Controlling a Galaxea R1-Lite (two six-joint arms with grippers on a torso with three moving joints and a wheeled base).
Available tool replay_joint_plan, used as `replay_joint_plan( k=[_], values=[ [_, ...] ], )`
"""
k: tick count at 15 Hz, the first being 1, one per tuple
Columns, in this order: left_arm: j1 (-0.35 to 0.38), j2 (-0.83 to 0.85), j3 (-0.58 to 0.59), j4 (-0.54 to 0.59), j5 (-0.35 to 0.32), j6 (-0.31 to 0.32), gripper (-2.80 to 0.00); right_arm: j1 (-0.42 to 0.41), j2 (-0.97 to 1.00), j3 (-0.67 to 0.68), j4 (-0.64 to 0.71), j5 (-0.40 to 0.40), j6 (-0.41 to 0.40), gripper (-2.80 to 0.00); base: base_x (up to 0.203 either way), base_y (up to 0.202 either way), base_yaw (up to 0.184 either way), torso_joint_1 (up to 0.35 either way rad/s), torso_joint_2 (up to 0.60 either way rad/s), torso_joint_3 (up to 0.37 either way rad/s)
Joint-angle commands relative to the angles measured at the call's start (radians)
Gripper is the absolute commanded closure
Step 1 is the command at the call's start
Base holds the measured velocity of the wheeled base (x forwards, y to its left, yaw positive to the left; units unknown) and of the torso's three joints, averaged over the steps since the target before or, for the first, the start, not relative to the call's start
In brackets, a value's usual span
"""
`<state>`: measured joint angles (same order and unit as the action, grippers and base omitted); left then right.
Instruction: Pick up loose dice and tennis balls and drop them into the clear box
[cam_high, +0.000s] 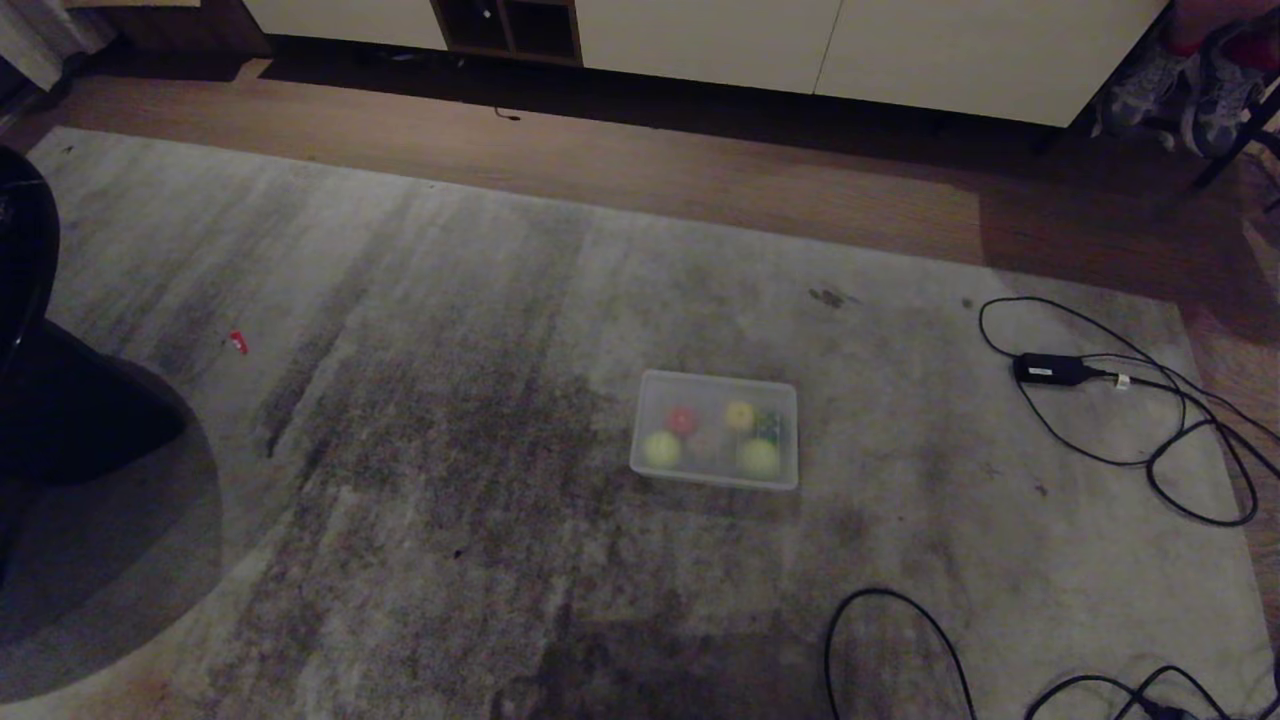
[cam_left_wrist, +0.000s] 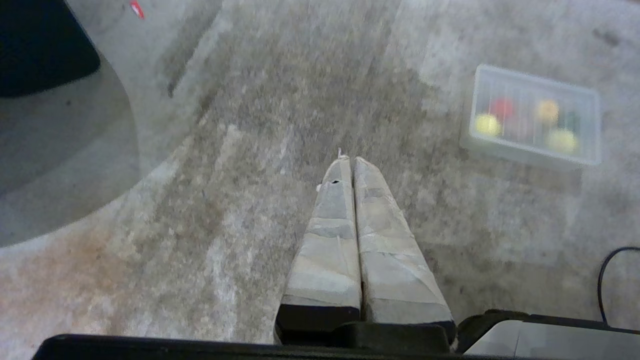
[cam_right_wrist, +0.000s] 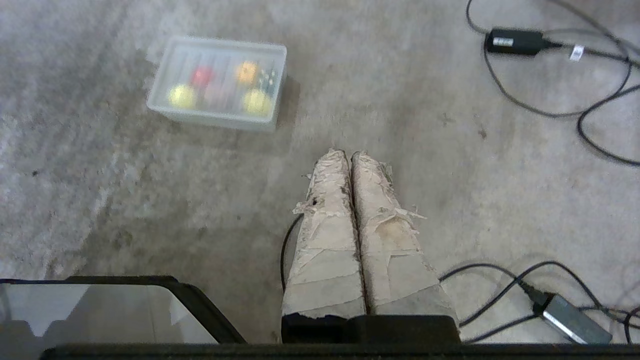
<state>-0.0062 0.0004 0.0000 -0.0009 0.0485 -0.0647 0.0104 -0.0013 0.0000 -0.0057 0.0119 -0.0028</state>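
The clear box (cam_high: 715, 384) sits on the grey rug a little right of centre. Inside it lie two yellow-green tennis balls (cam_high: 661, 449) (cam_high: 759, 457) and several dice: a red one (cam_high: 682, 419), a yellow one (cam_high: 739, 414), a dark green one (cam_high: 769, 425) and a faint tan one (cam_high: 706, 444). The same box (cam_left_wrist: 534, 70) shows in the left wrist view and the box (cam_right_wrist: 220, 44) in the right wrist view. Neither arm appears in the head view. My left gripper (cam_left_wrist: 349, 159) hangs shut and empty above bare rug. My right gripper (cam_right_wrist: 348, 153) is also shut and empty, nearer than the box.
A black power adapter (cam_high: 1050, 369) with looping cables (cam_high: 1180, 455) lies on the rug at the right, and more cable (cam_high: 900, 640) curls at the near right. A dark rounded object (cam_high: 60, 400) stands at the left. A small red scrap (cam_high: 237, 342) lies on the rug. White cabinets (cam_high: 850, 50) line the far wall.
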Motion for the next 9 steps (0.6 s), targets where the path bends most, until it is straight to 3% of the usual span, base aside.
replay_joint_plan(
  k=[1,9],
  values=[
    [0.000,0.001,0.002,-0.001,0.001,-0.001,0.00,0.000,0.003,0.002,0.000,0.000,0.000,0.00,0.000,0.000,0.000,0.000,0.01,0.201],
    [0.000,0.001,0.002,-0.001,0.001,-0.001,0.00,0.000,0.003,0.002,0.000,0.000,0.000,0.00,0.000,0.000,0.000,0.003,0.00,0.206]
  ],
)
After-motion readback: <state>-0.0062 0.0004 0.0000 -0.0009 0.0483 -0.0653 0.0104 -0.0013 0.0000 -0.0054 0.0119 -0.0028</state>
